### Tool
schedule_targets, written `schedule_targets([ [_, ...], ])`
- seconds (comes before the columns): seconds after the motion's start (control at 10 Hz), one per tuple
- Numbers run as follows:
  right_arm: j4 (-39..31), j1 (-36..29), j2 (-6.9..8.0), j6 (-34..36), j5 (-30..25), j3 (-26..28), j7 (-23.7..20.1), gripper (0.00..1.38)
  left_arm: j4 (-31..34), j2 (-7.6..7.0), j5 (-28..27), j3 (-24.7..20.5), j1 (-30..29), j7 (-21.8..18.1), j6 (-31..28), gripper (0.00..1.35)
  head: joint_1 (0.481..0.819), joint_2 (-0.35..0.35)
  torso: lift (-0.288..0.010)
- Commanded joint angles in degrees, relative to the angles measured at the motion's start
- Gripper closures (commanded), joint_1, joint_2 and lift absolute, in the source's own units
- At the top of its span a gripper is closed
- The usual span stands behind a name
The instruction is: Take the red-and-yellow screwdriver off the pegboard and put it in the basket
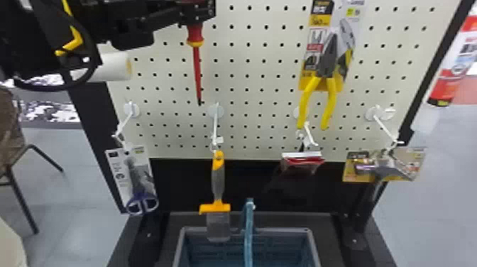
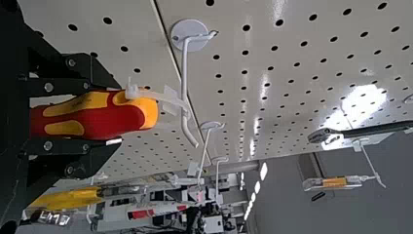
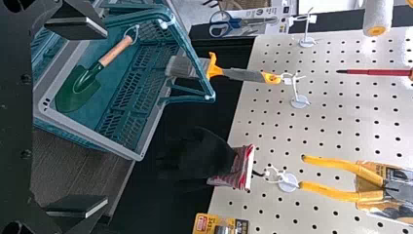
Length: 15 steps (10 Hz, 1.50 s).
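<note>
At the upper left of the head view is my left gripper [image 1: 198,12], with the red-and-yellow screwdriver [image 1: 197,67] pointing down below it along the pegboard [image 1: 248,85]. In the left wrist view my left gripper [image 2: 95,117] is shut on the handle of the screwdriver [image 2: 112,119]. A clear tie at the handle's end reaches a white hook [image 2: 185,83] and appears to be still around it. My right gripper [image 3: 92,117] stands open with nothing between its fingers, over by the basket [image 3: 87,138] in the right wrist view. In the head view the basket [image 1: 284,231] sits below the board.
Around the screwdriver hang a scraper [image 1: 218,181], scissors [image 1: 140,188], yellow-handled pliers [image 1: 330,85] and a white roller [image 1: 110,67]. A green trowel [image 3: 80,87] lies in the basket. The basket's blue handle [image 1: 249,227] stands upright.
</note>
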<state>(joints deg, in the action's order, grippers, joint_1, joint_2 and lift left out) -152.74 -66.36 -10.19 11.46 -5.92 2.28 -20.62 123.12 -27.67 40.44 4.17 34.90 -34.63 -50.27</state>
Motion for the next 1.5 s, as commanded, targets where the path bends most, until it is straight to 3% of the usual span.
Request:
schedule_targets([
  [0.0, 0.1, 0.0, 0.00, 0.0, -0.1, 0.0, 0.0, 0.11, 0.0, -0.01, 0.1, 0.0, -0.1, 0.0, 0.1, 1.18, 0.549, 0.000, -0.100],
  [0.8, 0.4, 0.5, 0.18, -0.3, -0.5, -0.1, -0.5, 0.11, 0.1, -0.19, 0.6, -0.3, 0.0, 0.4, 0.2, 1.18, 0.549, 0.000, -0.100],
  [1.4, -0.1, 0.4, 0.09, 0.1, -0.8, -0.1, -1.1, 0.10, 6.6, -1.77, 4.6, -2.5, -2.1, 5.3, -1.1, 1.18, 0.549, 0.000, -0.100],
])
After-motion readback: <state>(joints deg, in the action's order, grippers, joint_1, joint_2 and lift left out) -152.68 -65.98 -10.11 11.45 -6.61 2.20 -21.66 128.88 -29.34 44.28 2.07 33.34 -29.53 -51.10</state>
